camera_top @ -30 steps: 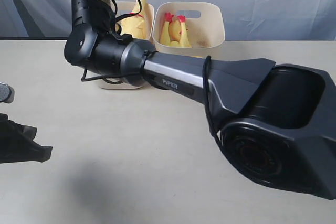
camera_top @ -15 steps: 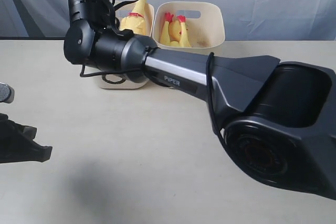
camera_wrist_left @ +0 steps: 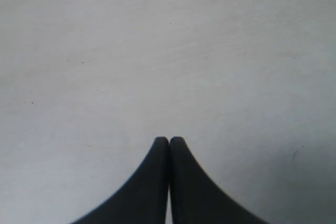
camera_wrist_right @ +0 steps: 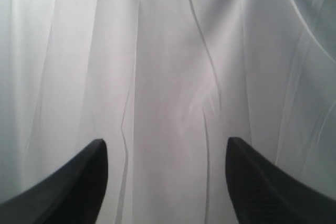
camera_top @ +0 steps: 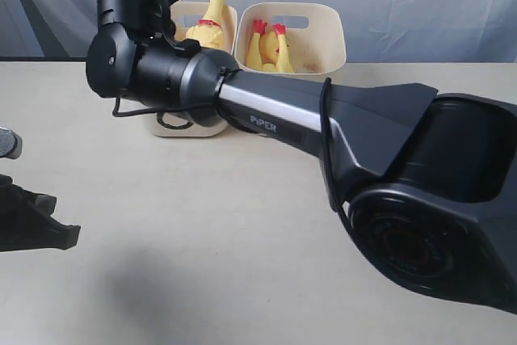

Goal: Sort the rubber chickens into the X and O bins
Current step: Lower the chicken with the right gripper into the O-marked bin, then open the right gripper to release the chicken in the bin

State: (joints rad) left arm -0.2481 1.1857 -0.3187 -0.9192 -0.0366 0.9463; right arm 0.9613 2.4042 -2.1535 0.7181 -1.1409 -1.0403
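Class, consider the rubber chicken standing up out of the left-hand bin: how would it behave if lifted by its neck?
The rubber chicken would probably bend and dangle, since its long thin neck shows a curve. It likely tips easily when nudged, because it stands tall, propped only by the bin. As a slim toy, it is probably light.

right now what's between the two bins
Nothing; the exterior view shows the bin holding the upright chicken and the other bin side by side, nearly touching.
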